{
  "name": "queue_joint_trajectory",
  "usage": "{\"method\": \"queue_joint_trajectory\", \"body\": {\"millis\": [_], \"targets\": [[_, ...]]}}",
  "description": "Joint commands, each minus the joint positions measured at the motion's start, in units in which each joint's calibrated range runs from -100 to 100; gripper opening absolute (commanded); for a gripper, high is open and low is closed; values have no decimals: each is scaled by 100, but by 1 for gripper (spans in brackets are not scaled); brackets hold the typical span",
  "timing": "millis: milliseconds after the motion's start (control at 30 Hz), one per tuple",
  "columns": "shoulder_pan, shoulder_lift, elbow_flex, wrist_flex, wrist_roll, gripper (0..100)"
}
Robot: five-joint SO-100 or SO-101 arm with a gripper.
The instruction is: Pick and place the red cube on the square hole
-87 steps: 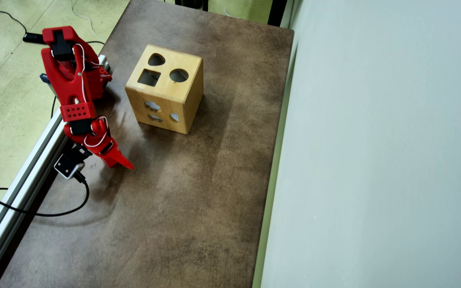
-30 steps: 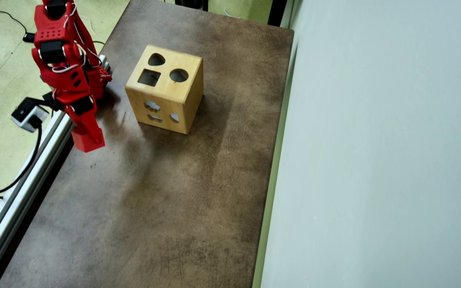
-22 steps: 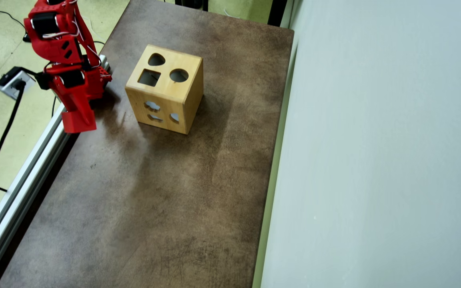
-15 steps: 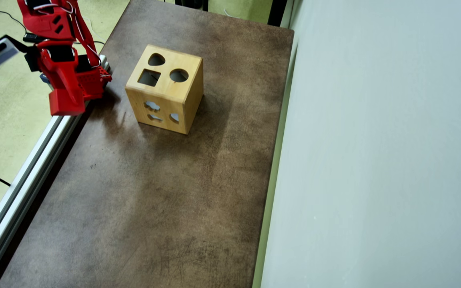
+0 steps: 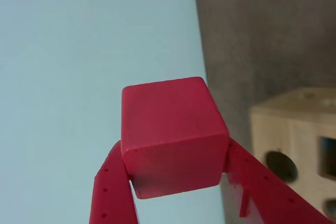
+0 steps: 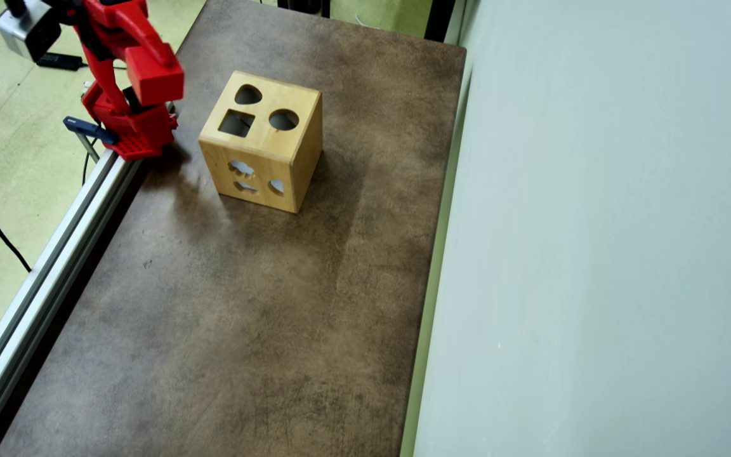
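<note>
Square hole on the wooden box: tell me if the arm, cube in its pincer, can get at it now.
Probably yes. The square hole lies open on top of the wooden box, close to the arm's base, with nothing over it. The pincer grips the red cube.

Wooden box (image 6: 263,143) on brown table (image 6: 232,317); grey wall (image 6: 594,254) alongside.

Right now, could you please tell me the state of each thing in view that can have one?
red cube: clamped between the tool's two fingers, lifted, not in the box.
tool: shut on the red cube.
wooden box: upright on the brown table, apart from the arm's base.
square hole: open, nothing in it.
round hole: open, nothing in it.
</note>
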Motion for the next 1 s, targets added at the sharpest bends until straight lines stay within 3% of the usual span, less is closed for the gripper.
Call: {"method": "queue_joint_trajectory", "body": {"millis": [0,367,767,967], "targets": [[-619,-183,-301,795,-15,5],[-1355,913,-203,1623,-20,5],[-1875,1448,-158,1663,-24,5],[-1838,1346,781,1663,-24,5]]}}
